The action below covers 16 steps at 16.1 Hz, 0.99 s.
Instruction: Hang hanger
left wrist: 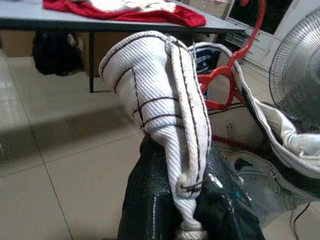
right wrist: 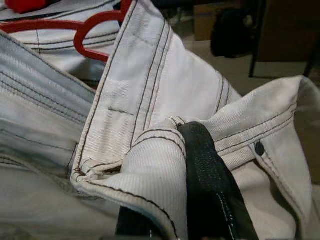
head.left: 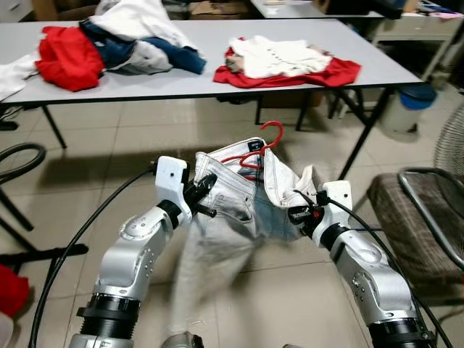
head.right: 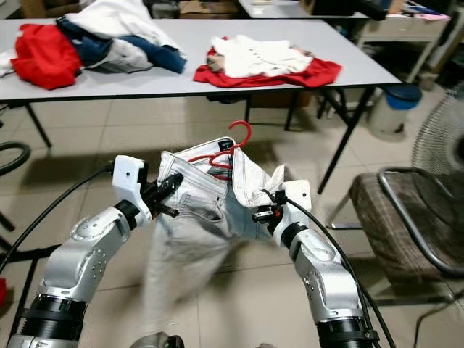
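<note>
Workroom: clothes-strewn folding table (head.left: 217, 80)

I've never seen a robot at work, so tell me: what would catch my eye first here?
Front and centre, the left gripper and right gripper are each shut on the waistband of pale jeans, holding them up over the tiled floor, with a red hanger poking out of the waist. Behind them a grey table carries heaps of clothes: a red, blue and white pile on the robot's left, white cloth on red further right.
</note>
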Available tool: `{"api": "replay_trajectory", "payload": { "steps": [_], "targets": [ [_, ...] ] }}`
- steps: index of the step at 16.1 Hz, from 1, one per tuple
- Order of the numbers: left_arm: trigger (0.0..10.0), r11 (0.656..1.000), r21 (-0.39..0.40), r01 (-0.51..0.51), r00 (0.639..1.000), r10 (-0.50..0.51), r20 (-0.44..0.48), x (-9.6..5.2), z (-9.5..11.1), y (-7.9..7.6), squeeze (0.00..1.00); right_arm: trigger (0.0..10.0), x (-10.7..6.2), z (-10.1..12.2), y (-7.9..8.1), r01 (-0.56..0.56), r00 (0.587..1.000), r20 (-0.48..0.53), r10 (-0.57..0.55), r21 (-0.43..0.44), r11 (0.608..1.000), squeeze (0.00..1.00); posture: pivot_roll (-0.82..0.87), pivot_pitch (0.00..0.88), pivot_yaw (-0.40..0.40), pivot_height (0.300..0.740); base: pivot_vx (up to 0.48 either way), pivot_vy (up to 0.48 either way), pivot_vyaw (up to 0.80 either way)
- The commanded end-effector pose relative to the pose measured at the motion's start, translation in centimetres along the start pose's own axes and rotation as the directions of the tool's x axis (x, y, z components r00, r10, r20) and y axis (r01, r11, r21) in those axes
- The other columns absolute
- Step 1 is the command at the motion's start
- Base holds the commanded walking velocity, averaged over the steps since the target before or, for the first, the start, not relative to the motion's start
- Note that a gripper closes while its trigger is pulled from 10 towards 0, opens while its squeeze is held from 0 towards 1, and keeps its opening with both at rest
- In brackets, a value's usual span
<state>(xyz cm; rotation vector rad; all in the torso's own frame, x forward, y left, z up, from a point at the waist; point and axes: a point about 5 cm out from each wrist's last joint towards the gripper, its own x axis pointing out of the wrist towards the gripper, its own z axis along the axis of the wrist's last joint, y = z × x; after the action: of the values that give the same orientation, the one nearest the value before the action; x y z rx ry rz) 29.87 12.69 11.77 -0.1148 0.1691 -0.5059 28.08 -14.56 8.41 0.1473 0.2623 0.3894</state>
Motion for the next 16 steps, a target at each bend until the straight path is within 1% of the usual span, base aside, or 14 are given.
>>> {"api": "replay_trajectory", "payload": {
  "steps": [1, 2, 3, 4, 6, 10, 14, 16],
  "targets": [
    [10.0, 0.999, 0.045, 0.01, 0.999, -0.012, 0.044, 0.0, 0.6, -0.3, 0.0, 10.0, 0.0, 0.6, 0.4, -0.024, 0.999, 0.027, 0.025, -0.031, 0.999, 0.0, -0.1, 0.0, 0.003, 0.74, 0.0, 0.0, 0.0],
    [10.0, 0.996, 0.088, -0.018, 0.999, 0.015, 0.032, -0.2, 0.1, -0.2, 0.0, 10.0, -0.3, 1.1, 0.2, -0.02, 0.999, 0.042, 0.023, -0.075, 0.997, 0.0, -0.1, 0.0, 0.005, 0.74, 0.0, -0.48, 0.8],
    [10.0, 0.992, 0.121, -0.031, 0.999, 0.027, 0.038, -0.3, 0.0, -0.3, 0.0, 10.0, -0.4, 1.3, 0.2, -0.031, 0.998, 0.057, 0.037, -0.113, 0.993, 0.0, -0.1, 0.0, 0.005, 0.74, 0.0, -0.48, 0.8],
    [10.0, 0.991, 0.125, -0.037, 0.998, 0.031, 0.049, -0.4, -0.1, -0.5, 0.0, 10.0, -0.5, 1.3, 0.4, -0.058, 0.996, 0.061, 0.066, -0.128, 0.99, 0.0, -0.1, 0.0, 0.008, 0.74, 0.0, -0.48, 0.8],
    [10.0, 0.991, 0.128, -0.035, 0.998, 0.029, 0.052, -0.6, -0.2, -0.8, 0.0, 10.0, -0.6, 0.9, 0.8, -0.108, 0.993, 0.03, 0.115, -0.163, 0.981, 0.0, -0.1, 0.0, 0.01, 0.74, 0.0, -0.48, 0.8],
    [10.0, 0.987, 0.154, -0.041, 0.998, 0.035, 0.045, -0.8, -0.6, -0.8, 0.0, 10.0, -0.8, 0.2, 0.7, -0.138, 0.99, -0.001, 0.14, -0.176, 0.975, 0.0, -0.09, 0.0, 0.008, 0.74, 0.0, -0.48, 0.8],
    [10.0, 0.986, 0.154, -0.068, 0.997, 0.061, 0.053, -0.6, -0.5, -0.5, 0.0, 10.0, -0.6, 0.5, 0.0, -0.122, 0.992, -0.001, 0.124, -0.194, 0.973, 0.0, -0.09, 0.0, 0.012, 0.74, 0.0, -0.48, 0.8],
    [10.0, 0.985, 0.158, -0.075, 0.996, 0.067, 0.053, -0.5, -0.5, -0.5, 0.0, 10.0, -0.5, 0.5, 0.1, -0.123, 0.992, 0.002, 0.126, -0.191, 0.974, 0.0, -0.09, 0.0, 0.011, 0.74, 0.0, -0.48, 0.79]
  ]
}}
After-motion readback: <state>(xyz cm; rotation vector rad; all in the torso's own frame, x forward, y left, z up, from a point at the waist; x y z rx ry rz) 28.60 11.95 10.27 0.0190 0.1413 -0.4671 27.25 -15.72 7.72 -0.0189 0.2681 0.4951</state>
